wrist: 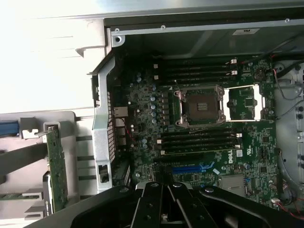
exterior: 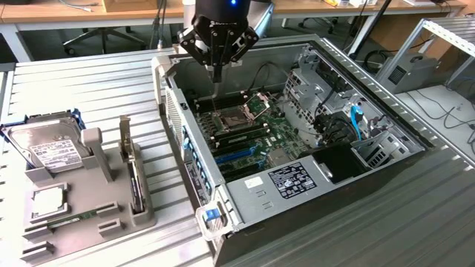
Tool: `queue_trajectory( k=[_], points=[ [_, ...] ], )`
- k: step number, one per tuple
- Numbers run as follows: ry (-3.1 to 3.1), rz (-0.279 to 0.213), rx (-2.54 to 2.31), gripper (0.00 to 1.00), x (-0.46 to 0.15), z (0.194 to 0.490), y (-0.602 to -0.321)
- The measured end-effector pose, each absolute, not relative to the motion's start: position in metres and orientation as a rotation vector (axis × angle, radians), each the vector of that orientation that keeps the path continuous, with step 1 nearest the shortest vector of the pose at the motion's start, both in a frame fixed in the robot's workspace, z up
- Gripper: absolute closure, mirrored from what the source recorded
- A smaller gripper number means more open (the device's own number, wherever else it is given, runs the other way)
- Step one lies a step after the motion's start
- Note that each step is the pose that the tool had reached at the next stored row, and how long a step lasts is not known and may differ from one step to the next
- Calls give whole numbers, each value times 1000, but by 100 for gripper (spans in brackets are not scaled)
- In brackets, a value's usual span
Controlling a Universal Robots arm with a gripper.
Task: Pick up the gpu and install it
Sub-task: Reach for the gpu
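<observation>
Ribbed bench (exterior: 89,78), open computer case (exterior: 252,203), gripper (exterior: 217,77) hovering above.
Closed and empty, it could jab the motherboard (exterior: 278,136) if lowered; gpu (exterior: 135,178) stands apart in its holder (exterior: 82,222).

The motherboard (wrist: 142,118) is green with a blue slot (wrist: 192,168), the ribbed table (exterior: 89,83) grey, the gripper (exterior: 216,78) black

One gpu (exterior: 134,175), one drive (exterior: 48,147), one case (exterior: 256,194)
</observation>
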State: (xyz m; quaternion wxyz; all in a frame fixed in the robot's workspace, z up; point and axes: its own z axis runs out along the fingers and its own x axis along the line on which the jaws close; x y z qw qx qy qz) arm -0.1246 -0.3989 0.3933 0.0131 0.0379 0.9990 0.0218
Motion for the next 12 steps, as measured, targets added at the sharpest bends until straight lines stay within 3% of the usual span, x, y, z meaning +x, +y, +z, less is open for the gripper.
queue_trajectory(
  k=[12],
  points=[
    [3113,68,118,89,-144,393,-399]
  ],
)
